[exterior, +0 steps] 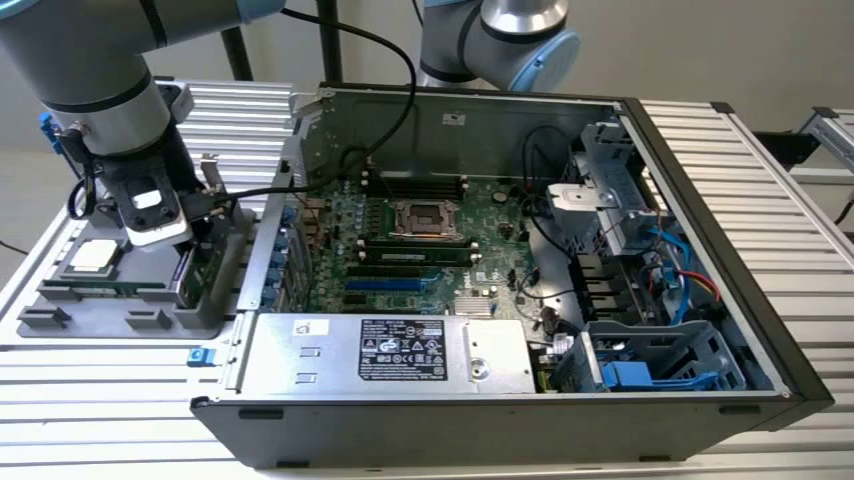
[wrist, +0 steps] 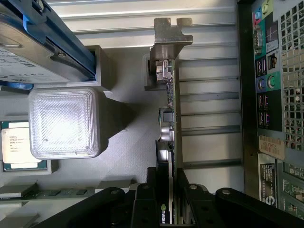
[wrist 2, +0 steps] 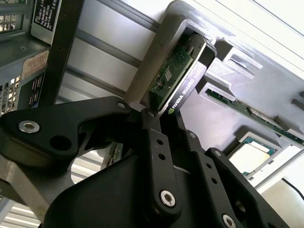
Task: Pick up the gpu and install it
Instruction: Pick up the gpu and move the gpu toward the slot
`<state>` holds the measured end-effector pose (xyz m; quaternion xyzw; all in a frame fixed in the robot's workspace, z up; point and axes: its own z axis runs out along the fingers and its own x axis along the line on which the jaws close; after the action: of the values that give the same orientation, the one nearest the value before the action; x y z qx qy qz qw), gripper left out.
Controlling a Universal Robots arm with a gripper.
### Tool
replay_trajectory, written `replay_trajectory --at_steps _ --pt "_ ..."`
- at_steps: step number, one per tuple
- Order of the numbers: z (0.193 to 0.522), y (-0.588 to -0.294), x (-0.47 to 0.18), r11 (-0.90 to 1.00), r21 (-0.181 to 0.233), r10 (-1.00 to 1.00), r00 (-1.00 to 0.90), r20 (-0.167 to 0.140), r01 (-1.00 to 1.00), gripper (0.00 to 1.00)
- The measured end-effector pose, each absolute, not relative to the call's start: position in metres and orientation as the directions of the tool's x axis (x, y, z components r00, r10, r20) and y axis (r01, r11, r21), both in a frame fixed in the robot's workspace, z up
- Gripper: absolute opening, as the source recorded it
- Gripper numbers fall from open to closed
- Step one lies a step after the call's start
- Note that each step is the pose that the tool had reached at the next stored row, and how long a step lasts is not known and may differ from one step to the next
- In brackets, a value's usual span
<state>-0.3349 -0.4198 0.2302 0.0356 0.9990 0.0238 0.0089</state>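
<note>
One gpu (wrist: 170, 123): we find it standing on edge in a slot of the tray, outside the case and just beside its port wall. The black shroud is on one face and the green card on the other.
Bracket (wrist: 168, 35): this is the gpu's silver end, the end far from the gripper, and it also lies outside the case.
Gripper (wrist: 170, 194): it is down over the gpu's upper edge, with one finger on the shroud face and one on the green face. In the first wrist view we see no gap between fingers and card, so we judge it clamped on the gpu. It grips across the thin way, which we take to be because only the thin upper edge is offered upward.
Tray (wrist: 128, 156): the gray tray lies along the case's port wall. We judge its slot props the card upright so that both faces can be reached.
Cpu (wrist: 16, 142) and drive (wrist: 28, 42): both sit in the tray, farther from the case than the gpu, and the gripper touches neither.
Arm (exterior: 107, 100): it comes down over the tray, beside the case at the exterior view's left.
Case (exterior: 481, 435): it lies with its open side up and its board (exterior: 400, 240) bared, so we judge the slots can be reached from above.
Progress: the gpu is gripped but sits in the tray, not in the case, so by our reading the install is not yet done.
</note>
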Motion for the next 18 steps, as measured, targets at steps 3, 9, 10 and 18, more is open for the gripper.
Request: replay_trajectory --at_steps 3,9,10,18 --pt "0.2301 -0.4198 -0.3349 0.996 0.048 0.072 -0.997 -0.016 0.071 0.0" --pt "0.2299 -0.4198 -0.3349 0.996 0.048 0.072 -0.997 -0.016 0.071 0.0" --pt "0.2299 -0.4198 -0.3349 0.996 0.048 0.071 -0.997 -0.016 0.071 0.0" --pt "0.2306 -0.4197 -0.3348 0.996 0.049 0.072 -0.997 -0.017 0.071 0.0"
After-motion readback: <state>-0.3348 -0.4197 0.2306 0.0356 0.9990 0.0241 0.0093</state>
